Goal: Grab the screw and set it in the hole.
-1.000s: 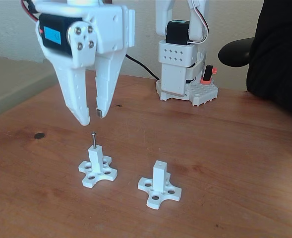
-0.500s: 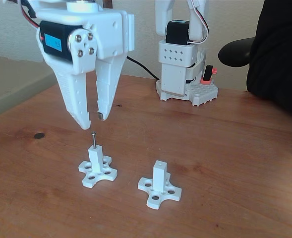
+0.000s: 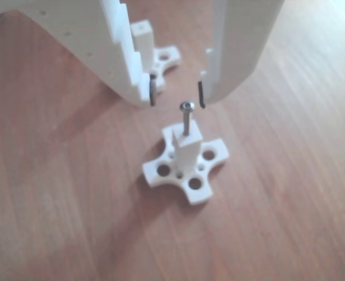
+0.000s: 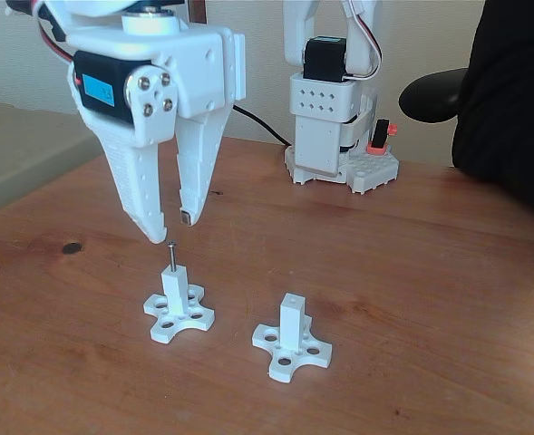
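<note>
The screw [image 4: 170, 255] is seen standing upright in the left post [image 4: 175, 292] in the fixed view, not yet grasped. The gripper [image 3: 177, 97] is spread just above its head. Grasping and transfer to the other post [image 4: 291, 322] are judged still to be done.

A reddish-brown wooden desk [image 4: 412, 272] with visible grain fills the foreground under soft, even light. Behind the desk stands a plain cream wall [image 4: 257, 54]. At the desk's far right corner sits a black chair [image 4: 502, 100].
</note>
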Controlling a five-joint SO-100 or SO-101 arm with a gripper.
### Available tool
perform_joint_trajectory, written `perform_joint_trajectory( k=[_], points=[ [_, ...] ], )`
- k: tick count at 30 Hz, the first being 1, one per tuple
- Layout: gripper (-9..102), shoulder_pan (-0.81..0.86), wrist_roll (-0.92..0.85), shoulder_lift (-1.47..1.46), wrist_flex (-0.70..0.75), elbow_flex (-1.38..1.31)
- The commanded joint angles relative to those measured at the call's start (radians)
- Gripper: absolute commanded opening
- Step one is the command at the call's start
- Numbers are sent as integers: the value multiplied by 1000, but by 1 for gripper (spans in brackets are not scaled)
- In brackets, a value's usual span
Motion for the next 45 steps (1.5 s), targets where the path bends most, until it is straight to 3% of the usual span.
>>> perform_joint_trajectory(
  k=[1,45],
  points=[
    [9,-14,-2,14,-14,-91],
    [9,-6,-3,-54,-43,-118]
  ],
)
